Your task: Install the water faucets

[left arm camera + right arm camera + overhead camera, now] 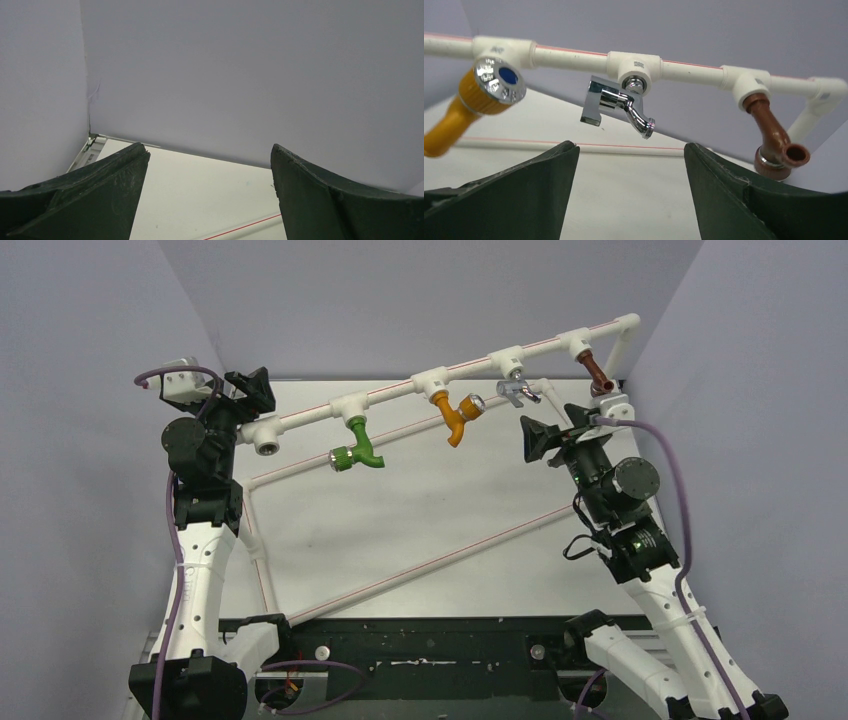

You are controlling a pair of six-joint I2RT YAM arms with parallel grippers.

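Observation:
The chrome faucet (517, 392) hangs from a tee of the raised white pipe (400, 395), between the orange tap (459, 416) and the brown tap (596, 374). In the right wrist view the chrome faucet (620, 105) sits in its tee, just above and ahead of my fingers. My right gripper (535, 440) is open and empty, a little to the right of and below it; in its own view it (630, 150) holds nothing. My left gripper (250, 390) is open and empty by the pipe's left end; in its own view it (209, 152) faces the back wall.
A green tap (358, 449) hangs from the tee further left. An open tee socket (266, 446) is near the pipe's left end. Lower pipes of the white frame (420, 565) cross the table. Grey walls enclose three sides.

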